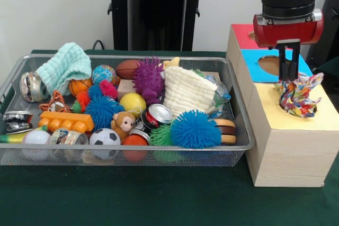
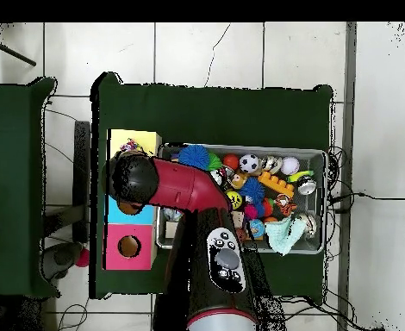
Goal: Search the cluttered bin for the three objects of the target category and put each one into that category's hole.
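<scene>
My gripper [image 1: 288,79] hangs over the wooden box [image 1: 288,157] to the right of the bin, above its yellow section [image 1: 323,116]. Its fingers stand close together on the top of a multicoloured cloth [image 1: 298,99], which rises bunched from the yellow surface and hides the hole there. Two more cloths lie in the wire bin [image 1: 241,123]: a mint green towel [image 1: 63,67] at the back left and a cream cloth [image 1: 185,91] right of centre. In the overhead view the arm's black wrist [image 2: 135,177] covers the gripper.
The box also has a blue section with a hole [image 1: 269,64] and a red section [image 1: 243,33] behind it. The bin [image 2: 320,155] is packed with balls, spiky toys, cans, a plush monkey [image 1: 124,123] and an orange block [image 1: 66,121].
</scene>
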Controlling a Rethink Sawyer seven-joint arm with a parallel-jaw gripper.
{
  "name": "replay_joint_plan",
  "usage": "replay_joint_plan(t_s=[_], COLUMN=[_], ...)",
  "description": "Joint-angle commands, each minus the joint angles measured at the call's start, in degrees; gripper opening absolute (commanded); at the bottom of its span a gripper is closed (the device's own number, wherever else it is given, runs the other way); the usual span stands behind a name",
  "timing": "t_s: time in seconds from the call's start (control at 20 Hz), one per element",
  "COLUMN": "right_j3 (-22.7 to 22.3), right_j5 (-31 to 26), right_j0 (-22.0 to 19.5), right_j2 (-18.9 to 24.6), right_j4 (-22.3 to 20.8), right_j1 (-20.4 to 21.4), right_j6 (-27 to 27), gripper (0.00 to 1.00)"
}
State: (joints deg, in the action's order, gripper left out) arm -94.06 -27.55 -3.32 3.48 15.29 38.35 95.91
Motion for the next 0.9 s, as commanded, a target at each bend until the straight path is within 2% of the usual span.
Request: replay_joint_plan(t_s=[0.05,0.4,0.6,0.9], right_j3=[-2.63,-1.44,-0.75,-2.45], right_j5=[0.55,0.51,2.4,4.88], right_j0=[-0.26,0.41,0.48,0.03], right_j2=[3.28,2.14,1.38,2.23], right_j4=[3.39,3.0,1.1,1.19], right_j1=[-2.38,-3.01,-3.83,-4.19], right_j6=[13.17,12.39,10.8,10.84], gripper=[0.0,0.0,0.0,0.0])
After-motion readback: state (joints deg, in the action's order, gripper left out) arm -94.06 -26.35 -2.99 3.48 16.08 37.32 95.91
